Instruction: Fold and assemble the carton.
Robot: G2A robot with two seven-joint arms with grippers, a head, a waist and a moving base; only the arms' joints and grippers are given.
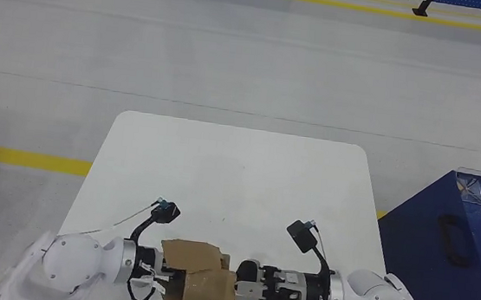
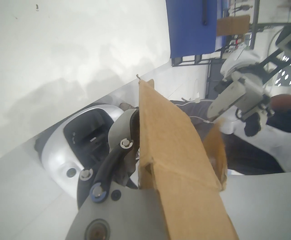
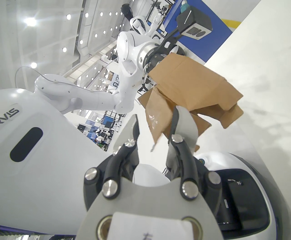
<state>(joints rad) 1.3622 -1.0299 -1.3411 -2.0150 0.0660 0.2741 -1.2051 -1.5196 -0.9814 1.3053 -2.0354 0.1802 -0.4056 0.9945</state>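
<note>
The carton hangs half-opened in the air over the near edge of the bench, close to the robot's body and between the two arms, with its brown end flaps loose and splayed at different angles. The left jaws are closed on one panel at the far end; one finger lies flat against the cardboard and the other is hidden behind it. The right jaws stand partly open at the opposite end, with a loose flap between or just past their tips; whether they touch it I cannot tell. Only one end seems truly held, so a push from the right could twist the panel in the left jaws, or pull it out altogether. Since the carton is off the bench, a slip would likely send it to the floor. Closing on two flaps together, or on a corner, could crease the board against its scored folds. The flaps also look soft and worn, so they may buckle rather than hinge.
</note>
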